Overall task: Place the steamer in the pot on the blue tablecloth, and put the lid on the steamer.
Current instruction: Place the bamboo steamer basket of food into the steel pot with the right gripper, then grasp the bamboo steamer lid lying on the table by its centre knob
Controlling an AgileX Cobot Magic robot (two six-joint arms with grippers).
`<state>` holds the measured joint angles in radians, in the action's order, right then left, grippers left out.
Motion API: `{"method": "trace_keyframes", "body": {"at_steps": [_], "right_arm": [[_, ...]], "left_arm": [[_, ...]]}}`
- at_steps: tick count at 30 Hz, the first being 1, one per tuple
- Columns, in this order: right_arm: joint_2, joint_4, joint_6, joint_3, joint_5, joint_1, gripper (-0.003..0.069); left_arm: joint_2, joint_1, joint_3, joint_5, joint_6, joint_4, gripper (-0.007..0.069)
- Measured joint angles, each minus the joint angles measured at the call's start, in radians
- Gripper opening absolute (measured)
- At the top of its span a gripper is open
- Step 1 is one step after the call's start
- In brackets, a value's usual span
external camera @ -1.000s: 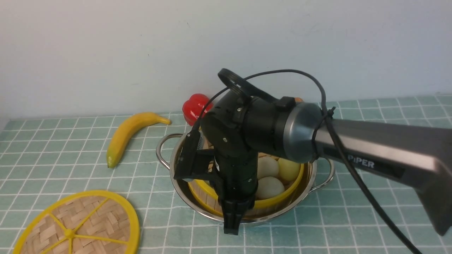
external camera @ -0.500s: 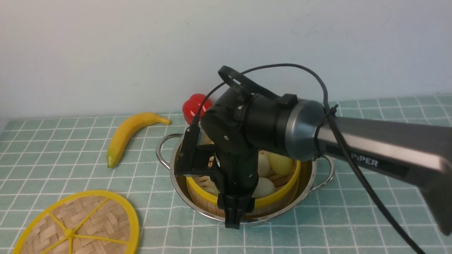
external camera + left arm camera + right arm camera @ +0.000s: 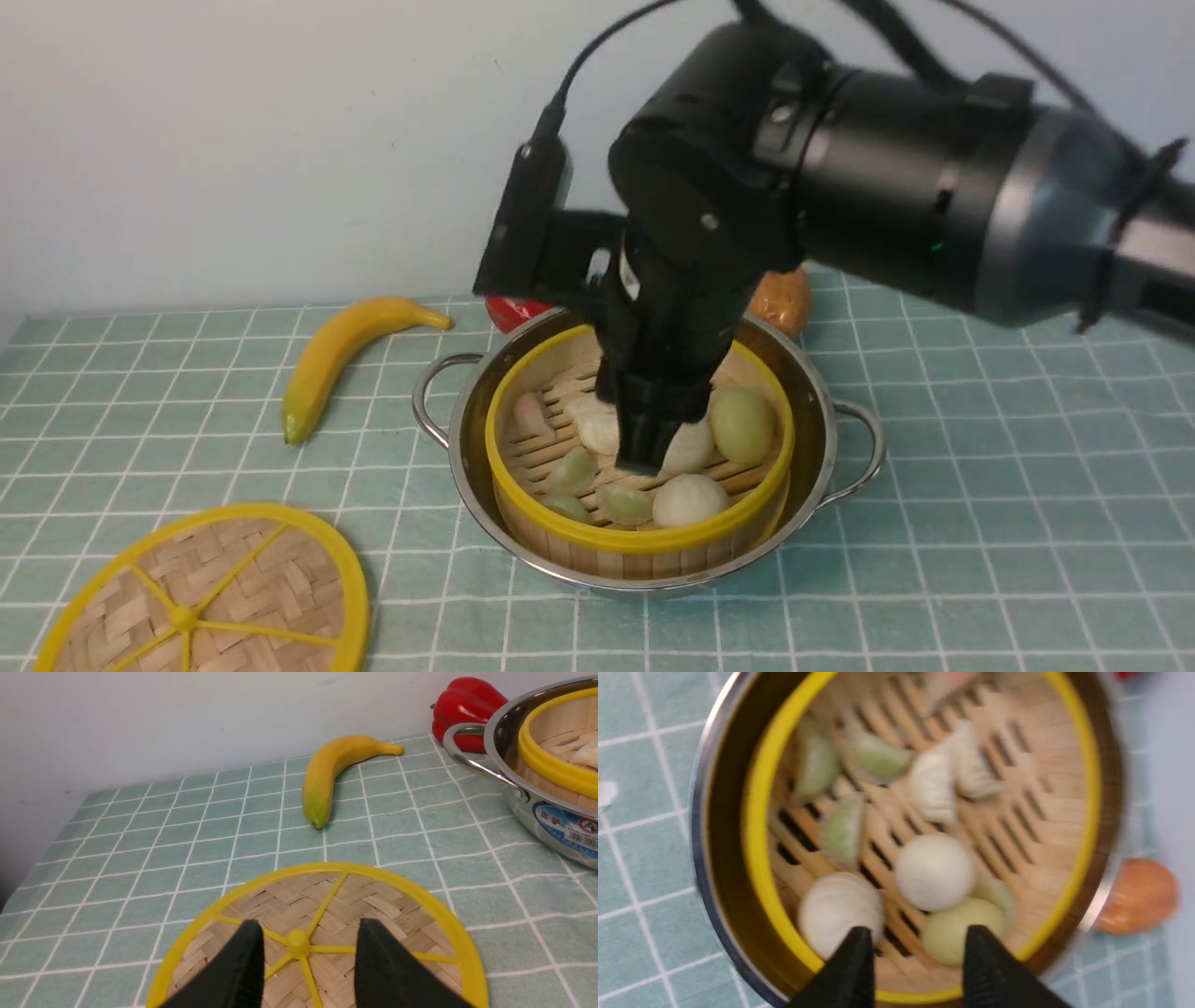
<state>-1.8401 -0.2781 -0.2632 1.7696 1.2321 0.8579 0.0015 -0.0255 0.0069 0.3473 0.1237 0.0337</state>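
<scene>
Plain pale grey wall [image 3: 233, 140], evenly lit

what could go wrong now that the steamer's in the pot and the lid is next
1. The right hand hangs open directly above the steamer; if it does not clear out, the lid could hit that arm on the way in.
2. The lid lies flat on the tablecloth, so the open left hand, still short of it, may get a poor grip and drop it.
3. A low carry could bump the pot handle.
</scene>
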Motion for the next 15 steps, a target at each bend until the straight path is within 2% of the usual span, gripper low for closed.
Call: {"method": "trace_keyframes", "body": {"at_steps": [1, 2, 3, 5, 11, 15], "right_arm": [[0.028, -0.016, 0.016, 0.0, 0.0, 0.0, 0.0161], [0.034, -0.019, 0.019, 0.0, 0.001, 0.0, 0.0148], [0.058, -0.032, 0.031, 0.0, 0.001, 0.0, 0.0078], [0.135, -0.06, 0.076, 0.0, 0.001, 0.0, -0.0007], [0.265, -0.055, 0.189, 0.001, 0.001, 0.0, -0.0016], [0.337, 0.006, 0.294, 0.002, -0.004, 0.0, -0.0012]], "left_arm": [[0.0, 0.0, 0.0, 0.0, 0.0, 0.0, 0.0264], [0.0, 0.0, 0.0, 0.0, 0.0, 0.0, 0.0264], [0.0, 0.0, 0.0, 0.0, 0.0, 0.0, 0.0264], [0.0, 0.0, 0.0, 0.0, 0.0, 0.0, 0.0264], [0.0, 0.0, 0.0, 0.0, 0.0, 0.0, 0.0264], [0.0, 0.0, 0.0, 0.0, 0.0, 0.0, 0.0264]]}}
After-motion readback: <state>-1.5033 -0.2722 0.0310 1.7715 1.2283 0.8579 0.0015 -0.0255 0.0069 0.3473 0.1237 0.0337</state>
